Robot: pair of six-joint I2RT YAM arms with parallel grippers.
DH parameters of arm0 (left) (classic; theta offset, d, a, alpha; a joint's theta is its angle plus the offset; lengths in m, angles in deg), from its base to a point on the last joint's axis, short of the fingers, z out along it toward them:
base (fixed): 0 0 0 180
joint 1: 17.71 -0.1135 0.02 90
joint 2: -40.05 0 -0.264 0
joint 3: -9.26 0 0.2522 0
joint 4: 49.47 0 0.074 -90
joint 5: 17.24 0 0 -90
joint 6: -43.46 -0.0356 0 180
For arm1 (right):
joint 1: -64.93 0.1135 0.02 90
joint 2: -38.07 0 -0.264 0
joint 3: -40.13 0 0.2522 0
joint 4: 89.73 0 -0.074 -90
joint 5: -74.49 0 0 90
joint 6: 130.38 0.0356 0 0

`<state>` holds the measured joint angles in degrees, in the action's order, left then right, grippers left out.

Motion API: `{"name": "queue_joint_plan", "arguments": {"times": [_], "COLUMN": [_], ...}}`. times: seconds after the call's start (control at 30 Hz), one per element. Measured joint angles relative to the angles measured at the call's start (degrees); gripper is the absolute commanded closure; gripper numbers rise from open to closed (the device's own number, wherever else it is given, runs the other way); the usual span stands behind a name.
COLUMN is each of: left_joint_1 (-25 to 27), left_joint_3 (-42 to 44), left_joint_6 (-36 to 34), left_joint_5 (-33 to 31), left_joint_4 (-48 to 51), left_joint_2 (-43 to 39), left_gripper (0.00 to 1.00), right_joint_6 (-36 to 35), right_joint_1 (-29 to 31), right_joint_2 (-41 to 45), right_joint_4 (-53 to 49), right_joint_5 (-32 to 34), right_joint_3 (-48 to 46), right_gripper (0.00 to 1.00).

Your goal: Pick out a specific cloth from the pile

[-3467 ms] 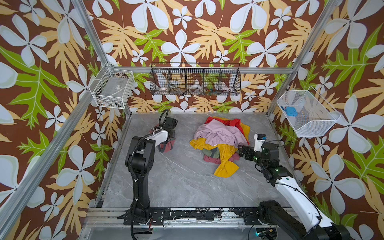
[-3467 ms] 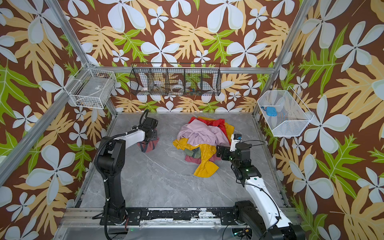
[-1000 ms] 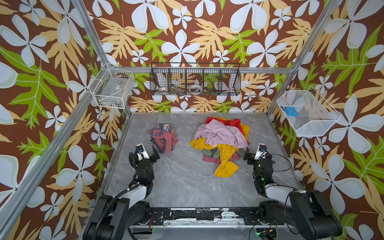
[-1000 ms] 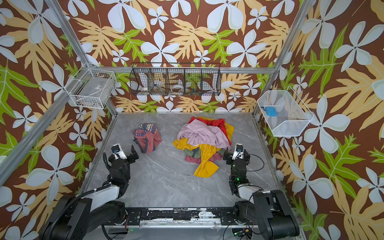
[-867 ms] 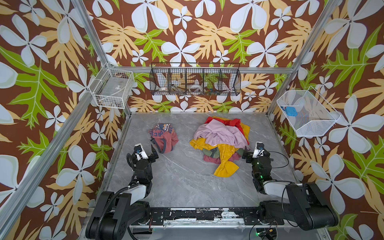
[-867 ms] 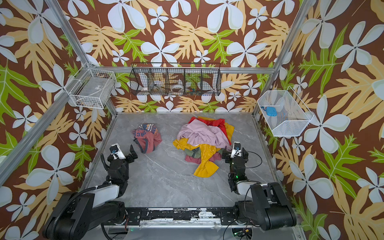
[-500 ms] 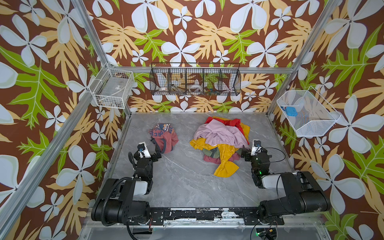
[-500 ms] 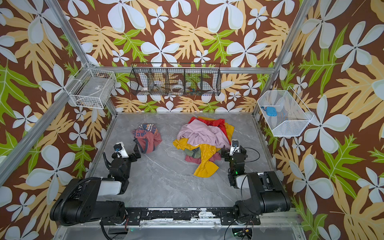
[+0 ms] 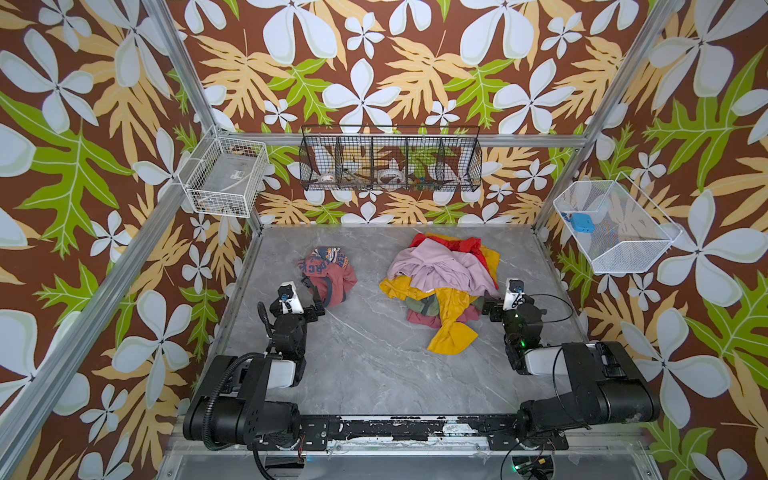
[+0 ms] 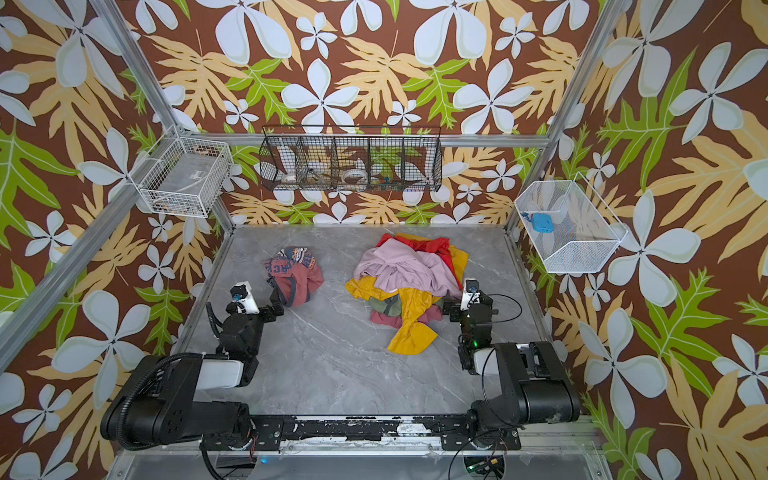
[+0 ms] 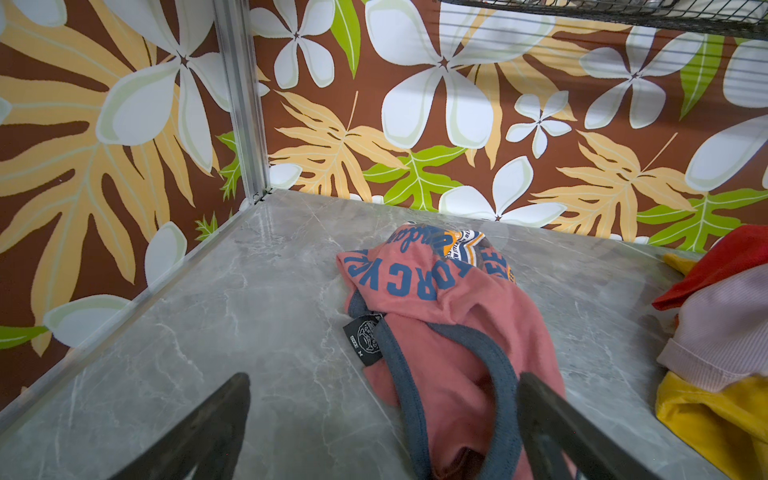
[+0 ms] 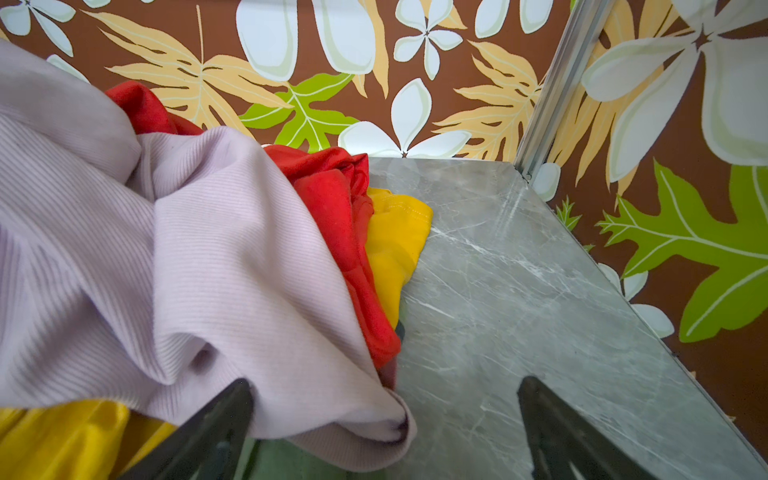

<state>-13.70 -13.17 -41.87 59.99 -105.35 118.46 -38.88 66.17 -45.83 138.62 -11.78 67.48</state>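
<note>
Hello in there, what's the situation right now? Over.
Left gripper open, empty, near the cloth. Right gripper open, empty, beside the pile. The cloth lies apart from the pile. Nothing blocking.

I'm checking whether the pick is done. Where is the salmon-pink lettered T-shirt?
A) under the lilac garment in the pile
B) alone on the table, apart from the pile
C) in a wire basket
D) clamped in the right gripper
B: the salmon-pink T-shirt lies by itself on the table, clear of the pile.
</note>
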Motion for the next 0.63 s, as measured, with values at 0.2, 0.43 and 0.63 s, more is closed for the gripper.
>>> {"name": "queue_joint_plan", "arguments": {"times": [0.2,0.43,0.63], "left_joint_1": [0.0,0.0,0.0], "left_joint_3": [-0.1,-0.3,-0.3], "left_joint_6": [0.0,-0.7,-0.7], "left_joint_5": [0.3,2.7,3.2], "left_joint_4": [0.0,0.4,0.5], "left_joint_2": [0.0,0.1,0.1], "left_gripper": [0.00,0.00,0.00], "right_joint_6": [0.0,0.0,0.0], "right_joint_1": [0.0,-0.1,0.0], "right_joint_2": [0.0,0.0,0.0], "right_joint_4": [0.0,0.0,0.0], "right_joint_5": [-0.3,-0.3,-0.3], "right_joint_3": [0.0,0.0,0.0], "right_gripper": [0.00,0.00,0.00]}}
